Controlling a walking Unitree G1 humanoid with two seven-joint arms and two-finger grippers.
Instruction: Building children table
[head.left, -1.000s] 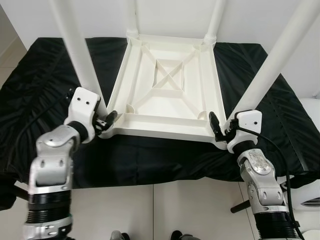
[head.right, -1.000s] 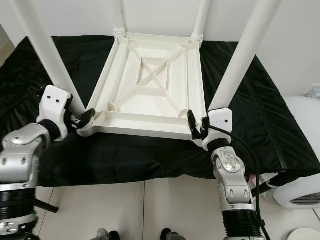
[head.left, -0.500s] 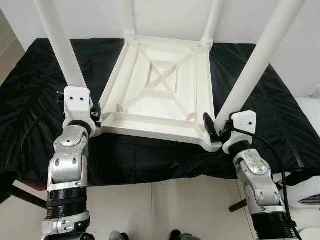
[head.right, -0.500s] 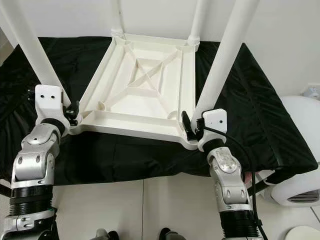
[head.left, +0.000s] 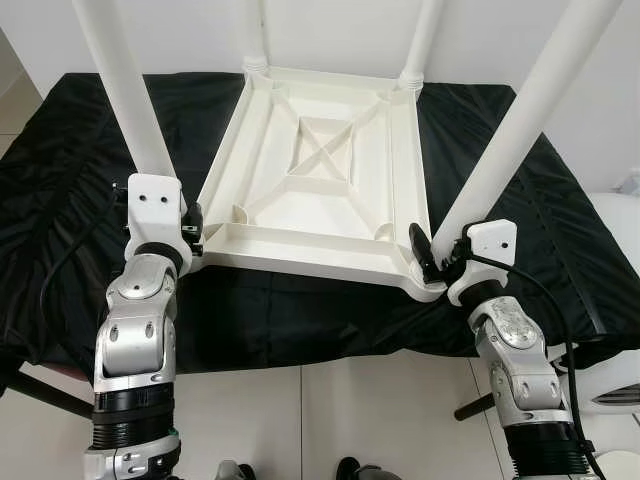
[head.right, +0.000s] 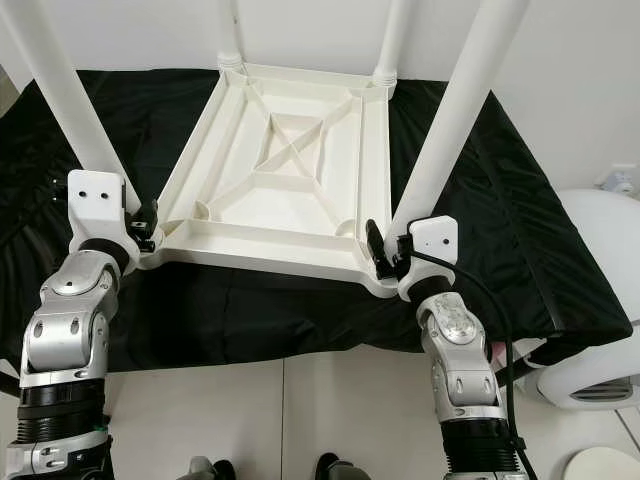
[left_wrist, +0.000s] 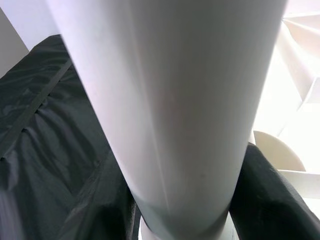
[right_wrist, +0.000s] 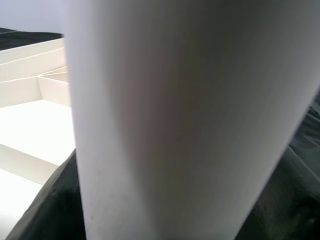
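A white plastic children's table (head.left: 310, 262) lies upside down on a black-draped surface (head.left: 70, 170), its legs pointing up. My left gripper (head.left: 190, 232) is at the base of the near-left leg (head.left: 120, 80). In the left wrist view that leg (left_wrist: 170, 110) sits tight between the black fingers (left_wrist: 265, 200). At the near-right corner, my right gripper (head.left: 437, 258) clasps the base of the near-right leg (head.left: 520, 130). The right wrist view has this leg (right_wrist: 175, 125) close up between the fingers (right_wrist: 45, 210). Two far legs (head.left: 420, 40) stand at the back corners.
A white wall rises right behind the draped surface. A white rounded appliance (head.right: 600, 340) stands on the tiled floor at the right. A dark bar (head.left: 40, 390) slants out from under the cloth at the lower left. The front edge of the cloth hangs just before my arms.
My left forearm has swung from slanting in toward the corner to standing upright beside the near-left leg, and its fingers have closed around the leg's base. The right gripper keeps its hold.
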